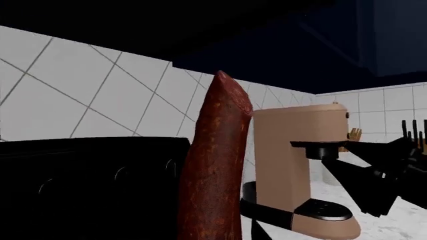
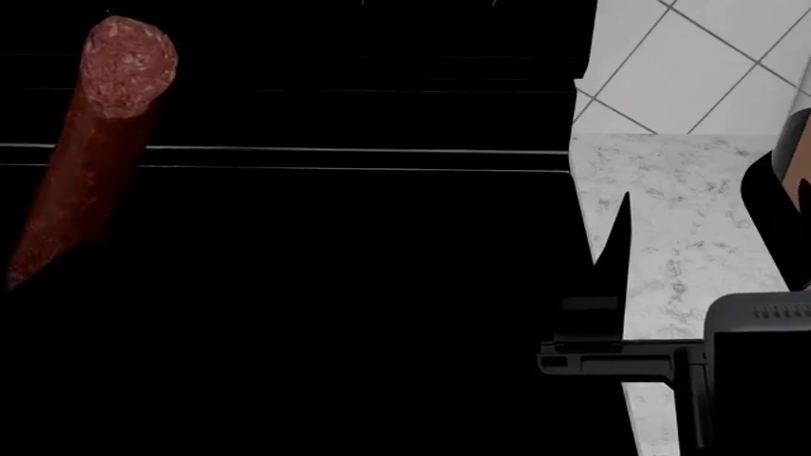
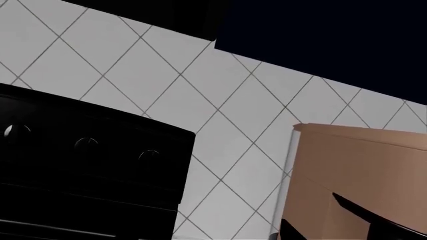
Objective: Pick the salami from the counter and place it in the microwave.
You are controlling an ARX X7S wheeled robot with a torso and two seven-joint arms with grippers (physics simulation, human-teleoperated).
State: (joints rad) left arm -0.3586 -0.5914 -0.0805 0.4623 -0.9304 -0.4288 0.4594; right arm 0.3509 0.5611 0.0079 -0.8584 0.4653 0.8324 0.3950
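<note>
The salami (image 1: 213,165), a dark red-brown stick, stands upright out of my left gripper, whose fingers are lost in the dark at the frame's edge. In the head view the salami (image 2: 89,161) hangs at upper left with its pink speckled cut end facing the camera, in front of the black stove (image 2: 355,247). The stove (image 1: 87,185) sits just beside the salami; whether the microwave's door is open cannot be told. My right gripper (image 2: 697,228) is at lower right over the marble counter (image 2: 685,275), open and holding nothing.
A tan coffee machine (image 1: 300,165) with a black base stands on the counter next to the stove, also close in the right wrist view as a tan body (image 3: 360,170). White diagonal wall tiles (image 3: 200,85) run behind. Dark cabinets hang overhead.
</note>
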